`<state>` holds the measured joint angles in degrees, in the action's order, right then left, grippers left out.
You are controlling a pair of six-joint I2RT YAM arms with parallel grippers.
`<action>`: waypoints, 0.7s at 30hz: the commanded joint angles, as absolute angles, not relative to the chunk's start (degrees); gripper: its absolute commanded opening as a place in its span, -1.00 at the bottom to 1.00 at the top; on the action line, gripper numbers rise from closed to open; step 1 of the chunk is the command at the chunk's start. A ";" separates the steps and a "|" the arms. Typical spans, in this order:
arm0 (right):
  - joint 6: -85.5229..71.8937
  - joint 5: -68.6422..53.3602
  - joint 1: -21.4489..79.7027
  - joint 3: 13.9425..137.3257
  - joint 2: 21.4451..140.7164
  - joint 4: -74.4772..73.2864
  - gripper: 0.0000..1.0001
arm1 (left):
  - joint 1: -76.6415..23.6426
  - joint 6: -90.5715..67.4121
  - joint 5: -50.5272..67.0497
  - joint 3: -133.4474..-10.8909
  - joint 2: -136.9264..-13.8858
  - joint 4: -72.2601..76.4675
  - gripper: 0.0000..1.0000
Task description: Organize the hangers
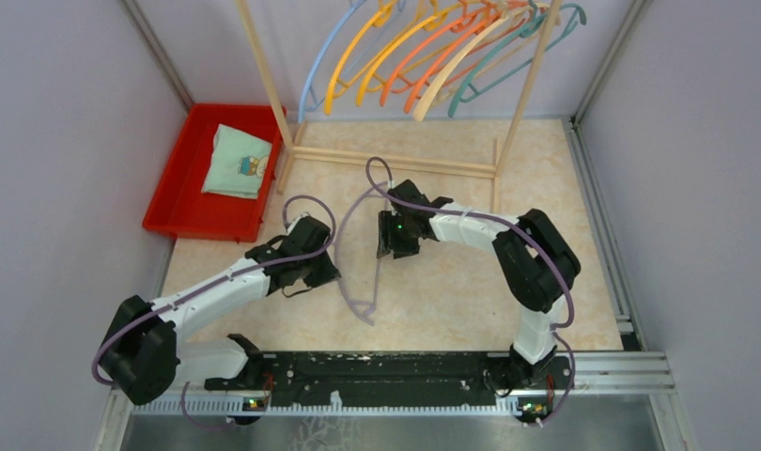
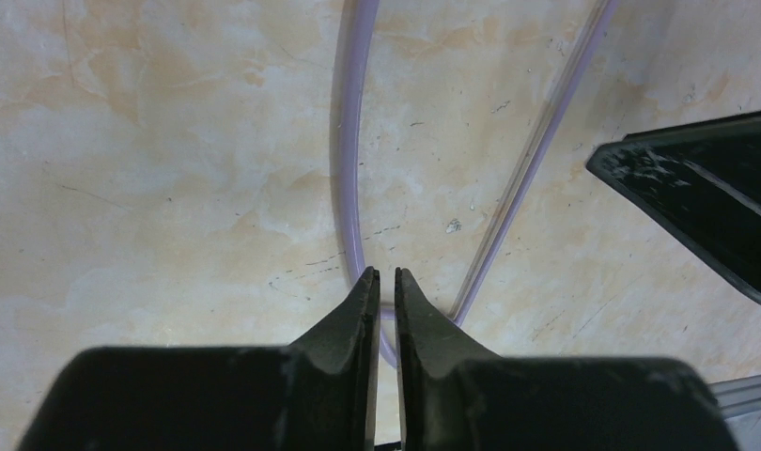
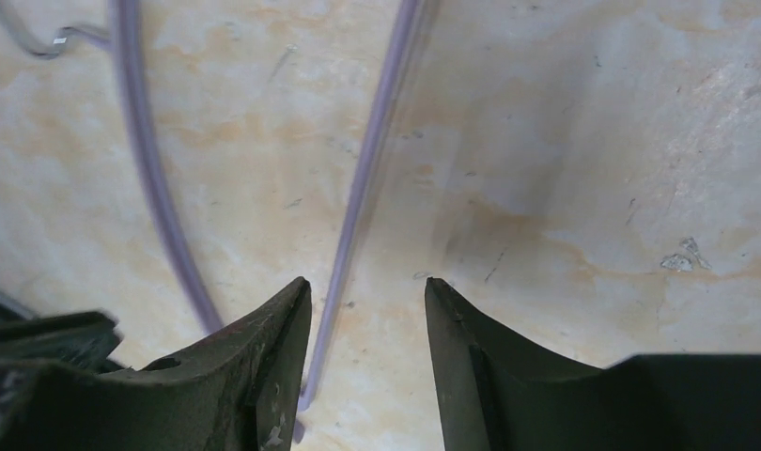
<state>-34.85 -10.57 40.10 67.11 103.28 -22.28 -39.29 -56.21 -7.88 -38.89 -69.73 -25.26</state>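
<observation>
The pale tabletop (image 1: 452, 291) carries a wooden rack (image 1: 396, 162) at its far edge and a red tray (image 1: 175, 221) holding a folded cloth (image 1: 238, 162) at far left; most of the hangers (image 1: 424, 56), light blue, orange, yellow, peach and teal, already hang in a row on the rack's top rail; that part of the job looks done. One lavender hanger (image 1: 343, 282) lies flat on the tabletop, near the middle, between the two arms; it seems to be the last to go up. The right hand (image 1: 396, 246) hovers low over it with its fingers spread, a thin bar of the hanger running between them, untouched; the left hand (image 1: 311, 279) has its fingers pressed almost together, and hovers empty above the hanger's curved bar; lifting and hooking remain.
</observation>
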 commanded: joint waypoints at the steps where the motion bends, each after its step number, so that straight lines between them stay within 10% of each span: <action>1: -35.43 -3.04 41.85 70.34 107.66 -23.46 -0.07 | -39.64 -54.41 -5.57 -39.02 -68.07 -24.41 -0.54; 12: -37.95 6.66 47.98 78.28 116.77 -28.22 -0.14 | -39.64 -49.90 -6.39 -40.46 -63.16 -28.95 -0.01; 17: -39.84 9.40 48.43 77.31 118.96 -30.83 -0.95 | -39.64 -47.64 -5.60 -40.61 -61.41 -30.26 0.39; 21: -40.96 9.31 48.39 76.06 120.14 -31.30 -1.00 | -39.64 -47.38 -4.99 -39.70 -59.18 -30.89 0.51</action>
<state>-39.79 6.83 47.81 78.56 114.74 -26.00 -39.29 -49.10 -6.07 -39.09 -61.87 -29.43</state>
